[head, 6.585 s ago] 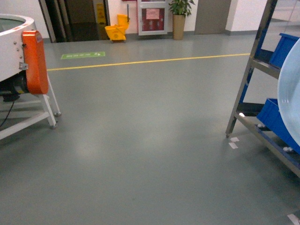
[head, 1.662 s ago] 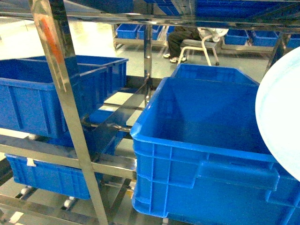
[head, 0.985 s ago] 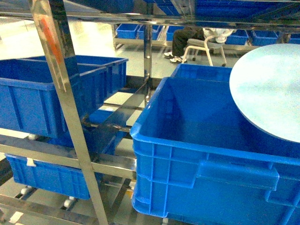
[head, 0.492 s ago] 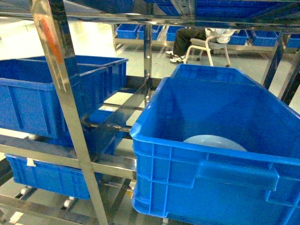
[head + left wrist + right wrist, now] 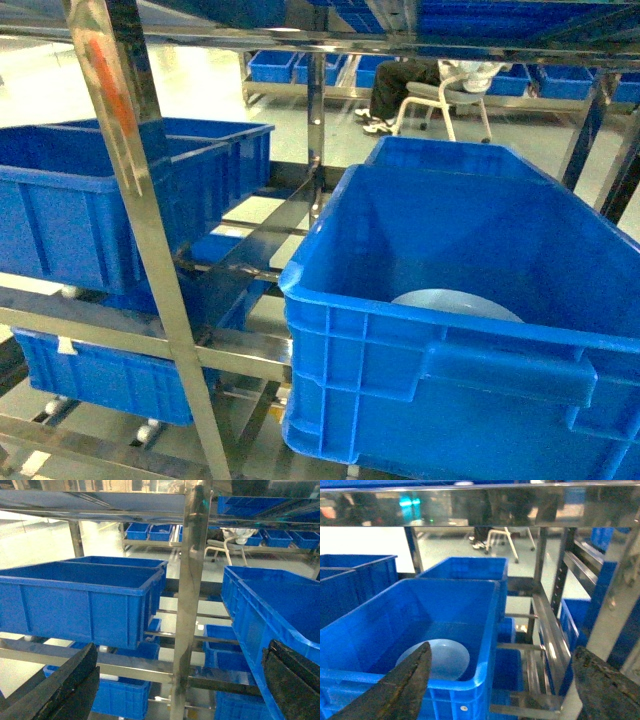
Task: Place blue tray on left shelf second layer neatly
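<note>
The pale blue tray (image 5: pixel 455 302) lies flat on the bottom of a deep bright-blue crate (image 5: pixel 450 390) that sits on a tier of the steel left shelf (image 5: pixel 130 170). The right wrist view looks down on the same tray (image 5: pixel 440 657), below and left of my right gripper (image 5: pixel 502 652), which is open and holds nothing. My left gripper (image 5: pixel 182 650) is also open and empty, facing a shelf post (image 5: pixel 192 580) with the crate's wall (image 5: pixel 260 615) at its right. Neither gripper shows in the head view.
More bright-blue crates (image 5: pixel 100 200) fill the same tier to the left, and another crate (image 5: pixel 100 375) sits on the tier below. Steel rails (image 5: pixel 550 625) run right of the big crate. Behind the rack a person sits on a chair (image 5: pixel 430 85).
The head view swung from open floor to the rack. The tray, held upright at the right edge, tipped flat over the crate and now lies inside it. Nothing has moved in the last half second.
</note>
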Robot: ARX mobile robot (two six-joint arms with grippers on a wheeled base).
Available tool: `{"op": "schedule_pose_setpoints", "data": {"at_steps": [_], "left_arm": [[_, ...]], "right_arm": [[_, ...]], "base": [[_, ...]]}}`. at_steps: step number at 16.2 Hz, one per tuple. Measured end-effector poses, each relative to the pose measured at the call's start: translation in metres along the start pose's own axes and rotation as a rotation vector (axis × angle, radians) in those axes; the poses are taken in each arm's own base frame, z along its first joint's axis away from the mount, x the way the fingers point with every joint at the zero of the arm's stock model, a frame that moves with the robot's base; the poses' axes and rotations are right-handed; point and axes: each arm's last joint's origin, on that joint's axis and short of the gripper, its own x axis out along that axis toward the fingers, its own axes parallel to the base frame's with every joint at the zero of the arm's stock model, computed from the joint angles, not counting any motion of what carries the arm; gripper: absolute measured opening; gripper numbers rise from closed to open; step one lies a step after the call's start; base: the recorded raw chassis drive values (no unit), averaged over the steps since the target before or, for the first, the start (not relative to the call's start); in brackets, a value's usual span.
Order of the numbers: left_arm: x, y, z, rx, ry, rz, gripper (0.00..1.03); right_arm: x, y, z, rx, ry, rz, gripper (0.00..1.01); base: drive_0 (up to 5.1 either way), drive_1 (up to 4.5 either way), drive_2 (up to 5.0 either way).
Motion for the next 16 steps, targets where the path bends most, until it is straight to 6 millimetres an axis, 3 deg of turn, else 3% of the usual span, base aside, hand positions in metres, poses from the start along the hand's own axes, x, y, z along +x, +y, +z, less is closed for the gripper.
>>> {"op": "schedule_pose_setpoints", "data": {"at_steps": [1,3,7,8,16], "left_arm": [[0.000,0.000,0.000,0.000,0.003,0.001,0.98],[0.000,0.000,0.000,0.000,0.000,0.000,0.98],[0.000,0.000,0.000,0.000,-0.001,0.000,0.98],[0.000,0.000,0.000,0.000,0.000,0.000,0.98],[0.000,0.000,0.000,0.000,0.000,0.001,0.98]], "right_arm": [[-0.001,0.003,-0.011,-0.025,-0.046,0.026,0.72],[-0.004,0.005,-0.014,-0.037,-0.052,0.032,0.54],[-0.011,0.017,-0.028,-0.051,-0.074,0.035,0.08],[-0.010,0.016,-0.034,-0.052,-0.064,0.022,0.02],[-0.009,0.015,-0.052,-0.051,-0.068,0.022,0.02]], "base": [[0.0,0.00,0.0],[0.0,0.00,0.0],[0.0,0.00,0.0],[0.0,0.00,0.0],[0.0,0.00,0.0]]}}
